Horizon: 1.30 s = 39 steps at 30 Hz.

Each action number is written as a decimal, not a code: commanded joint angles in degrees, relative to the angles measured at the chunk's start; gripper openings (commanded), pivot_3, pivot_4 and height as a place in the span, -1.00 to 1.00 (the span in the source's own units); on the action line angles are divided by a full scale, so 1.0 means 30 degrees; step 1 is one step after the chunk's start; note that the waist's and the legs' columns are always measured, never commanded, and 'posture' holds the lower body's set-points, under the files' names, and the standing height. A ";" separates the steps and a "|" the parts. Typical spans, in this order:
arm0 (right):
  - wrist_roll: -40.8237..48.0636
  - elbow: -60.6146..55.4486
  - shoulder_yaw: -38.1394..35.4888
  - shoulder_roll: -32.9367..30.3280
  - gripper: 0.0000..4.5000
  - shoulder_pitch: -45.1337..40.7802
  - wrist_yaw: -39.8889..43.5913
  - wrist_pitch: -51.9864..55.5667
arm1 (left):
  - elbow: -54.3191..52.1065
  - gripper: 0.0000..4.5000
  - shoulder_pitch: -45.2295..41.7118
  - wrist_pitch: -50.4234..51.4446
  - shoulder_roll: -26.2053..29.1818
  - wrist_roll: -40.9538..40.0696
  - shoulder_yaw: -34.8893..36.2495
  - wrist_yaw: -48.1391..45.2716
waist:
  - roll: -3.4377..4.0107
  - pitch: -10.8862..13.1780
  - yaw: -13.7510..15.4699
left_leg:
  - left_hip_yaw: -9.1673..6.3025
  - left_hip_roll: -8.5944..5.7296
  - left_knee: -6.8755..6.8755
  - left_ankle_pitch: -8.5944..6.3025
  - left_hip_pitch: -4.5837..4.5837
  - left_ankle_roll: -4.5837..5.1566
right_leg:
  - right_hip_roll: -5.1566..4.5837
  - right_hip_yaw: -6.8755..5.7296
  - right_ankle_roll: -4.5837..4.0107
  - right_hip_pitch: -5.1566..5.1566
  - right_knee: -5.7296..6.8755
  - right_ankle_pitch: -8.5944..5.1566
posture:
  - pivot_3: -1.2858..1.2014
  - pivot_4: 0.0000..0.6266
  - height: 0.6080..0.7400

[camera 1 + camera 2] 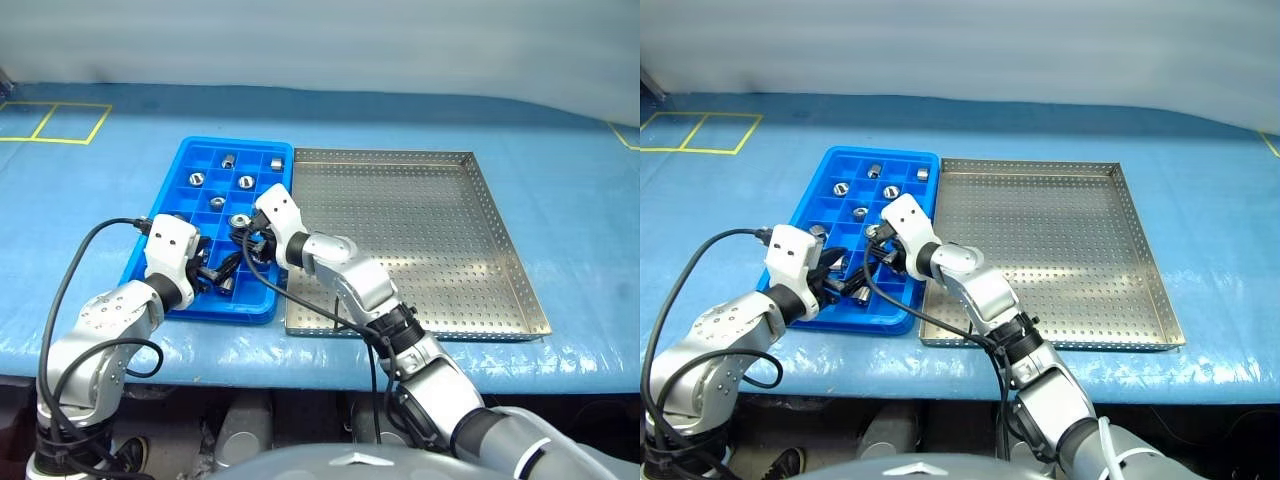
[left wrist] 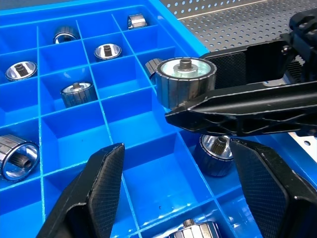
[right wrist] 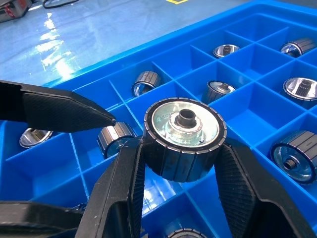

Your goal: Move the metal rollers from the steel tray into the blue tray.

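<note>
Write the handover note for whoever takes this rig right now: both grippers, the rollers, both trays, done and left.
Right gripper: shut on a metal roller, held above the blue tray near its near end.
Left gripper: open, holding nothing, over the near compartments of the blue tray beside the right gripper.
Steel tray: no rollers visible on it.
Done: several rollers already sit in separate blue compartments.
Left: set the held roller into a free compartment, probably the last one.
</note>
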 commanded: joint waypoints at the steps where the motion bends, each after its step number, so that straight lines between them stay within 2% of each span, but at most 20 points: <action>1: -0.0003 0.0811 -0.0707 0.0183 -0.19 -0.0861 0.0361 -0.0934 | -0.0668 0.64 -0.0155 -0.0128 -0.0125 -0.0104 -0.0248 0.0241 | 0.0000 0.0000 0.0086 | 0.0000 0.0000 -0.0001 0.0000 -0.0002 0.0000 | 0.0000 0.0000 -0.0007 0.0000 0.0000 0.0005 | 0.21 -0.52 1.00; 5: -0.0385 0.1674 -0.0925 0.0273 0.28 -0.1208 0.0153 -0.1588 | -0.0539 0.64 -0.0243 -0.0137 -0.0209 -0.0084 -0.0533 0.0411 | 0.0000 0.0000 0.0150 | 0.0000 0.0000 -0.0010 -0.0001 -0.0003 0.0000 | 0.0000 -0.0001 -0.0017 -0.0003 -0.0003 0.0009 | 0.20 -0.52 1.00; 8: -0.0349 0.1394 -0.1771 0.0534 0.73 -0.1144 -0.0529 -0.3160 | -0.0293 0.64 -0.0435 -0.0202 -0.0327 -0.0072 -0.0905 0.0428 | 0.0001 0.0001 0.0192 | -0.0001 0.0000 -0.0010 0.0000 -0.0002 -0.0001 | 0.0002 -0.0001 -0.0019 -0.0005 0.0000 0.0008 | 0.20 -0.52 1.00; 14: 0.0286 -0.1478 -0.3222 0.0337 0.73 -0.0169 -0.1387 -0.3396 | 0.0067 0.64 -0.0910 -0.0612 -0.0854 -0.0112 -0.1649 0.0410 | 0.0001 0.0000 0.0319 | -0.0001 0.0000 -0.0010 0.0000 -0.0007 -0.0001 | 0.0000 -0.0001 -0.0018 -0.0004 -0.0005 0.0007 | 0.18 -0.52 1.00; 21: -0.0234 -0.7325 -0.5355 -0.2175 0.73 0.3525 -0.3503 -0.1711 | 0.1159 0.64 -0.1966 -0.2035 -0.1633 0.0628 -0.2510 0.0687 | 0.0001 -0.0001 0.0443 | -0.0002 -0.0018 0.0000 0.0000 -0.0013 -0.0001 | -0.0020 0.0000 -0.0024 0.0007 -0.0017 0.0009 | 0.15 -0.52 1.00; 23: 0.0061 -0.9023 -0.5868 -0.3305 0.73 0.5110 -0.3197 -0.1055 | 0.1690 0.64 -0.2161 -0.2707 -0.1675 0.0824 -0.2340 0.0720 | 0.0001 0.0000 0.0435 | -0.0004 -0.0023 -0.0001 0.0000 -0.0019 0.0000 | -0.0027 0.0001 -0.0024 0.0007 -0.0021 0.0009 | 0.14 -0.52 1.00; 27: 0.0780 -1.0946 -0.5804 -0.6512 0.73 0.8070 -0.0442 -0.0106 | 0.2634 0.64 -0.2486 -0.3618 -0.1694 0.1169 -0.2920 0.0340 | 0.0006 -0.0001 0.0089 | 0.0008 -0.0021 -0.0009 -0.0002 -0.0018 0.0002 | -0.0025 0.0009 -0.0015 0.0000 -0.0025 -0.0005 | 0.10 -0.52 1.00; 31: 0.1059 -1.1809 -0.6046 -0.8667 0.73 0.9273 0.0760 0.0662 | 0.2979 0.64 -0.2647 -0.4177 -0.1802 0.1021 -0.3115 -0.0118 | 0.0006 -0.0001 -0.0316 | 0.0024 -0.0019 0.0004 -0.0003 -0.0011 0.0006 | -0.0025 0.0019 0.0026 0.0004 -0.0022 -0.0042 | 0.08 -0.52 1.00; 32: 0.1267 -1.2071 -0.6046 -0.9197 0.80 0.9500 0.1287 0.0731 | 0.3075 0.64 -0.2683 -0.4272 -0.1773 0.1018 -0.3100 -0.0207 | 0.0005 0.0000 -0.0420 | 0.0030 -0.0018 0.0013 -0.0002 -0.0007 0.0007 | -0.0026 0.0025 0.0023 0.0006 -0.0021 -0.0044 | 0.08 -0.52 1.00; 34: 0.1426 -1.2367 -0.6105 -0.9850 0.96 0.9764 0.1682 0.0943 | 0.3207 0.64 -0.2710 -0.4434 -0.1637 0.1055 -0.3140 -0.0475 | 0.0005 -0.0001 -0.0485 | 0.0040 -0.0015 0.0021 -0.0001 0.0007 0.0008 | -0.0023 0.0035 0.0005 0.0010 -0.0014 -0.0051 | 0.07 -0.52 1.00; 39: 0.1446 -1.2894 -0.6165 -1.0458 0.98 0.9846 0.1705 0.0974 | 0.3232 0.64 -0.2529 -0.4378 -0.1199 0.1066 -0.3208 -0.1028 | 0.0002 0.0000 -0.0496 | 0.0039 -0.0015 0.0037 0.0001 0.0013 0.0013 | -0.0016 0.0043 0.0000 0.0034 -0.0019 -0.0056 | 0.07 -0.52 1.00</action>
